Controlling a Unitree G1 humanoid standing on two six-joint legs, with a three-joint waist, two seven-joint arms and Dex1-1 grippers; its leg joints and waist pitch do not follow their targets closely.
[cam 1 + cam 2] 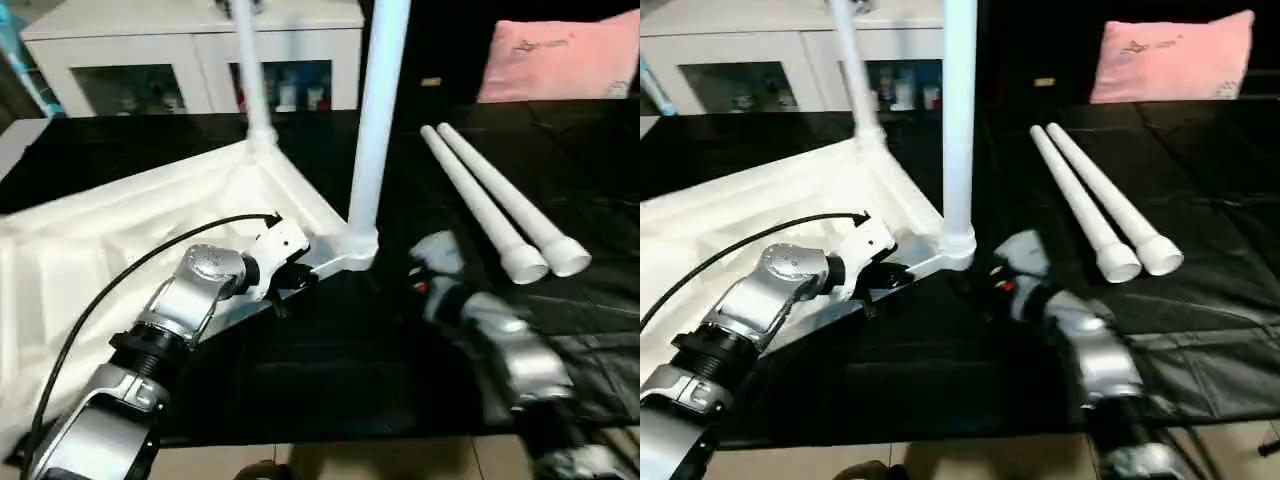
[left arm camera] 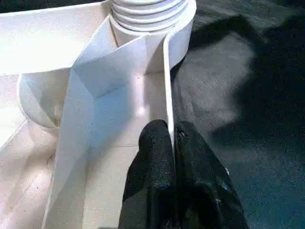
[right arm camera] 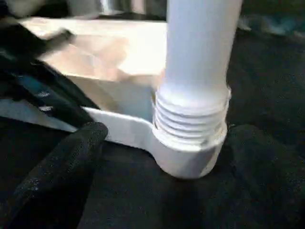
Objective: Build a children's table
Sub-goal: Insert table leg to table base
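While the white tabletop (image 1: 120, 230) lies upside down on the left part of the black-covered bench (image 1: 330, 370), ribbed underside up, two white legs (image 1: 375, 120) stand upright in the corner sockets along its right-hand end, the nearer one showing its threads at the collar (image 3: 190, 126). Two more legs (image 1: 495, 205) lie side by side, touching, on the right part of the bench, with open black cover between them and the tabletop. Near that socket, the left gripper (image 2: 171, 143) pinches the tabletop's thin near rim with closed fingers, and the right gripper (image 1: 1015, 262) hovers with spread fingers just beside the threaded socket, touching nothing.
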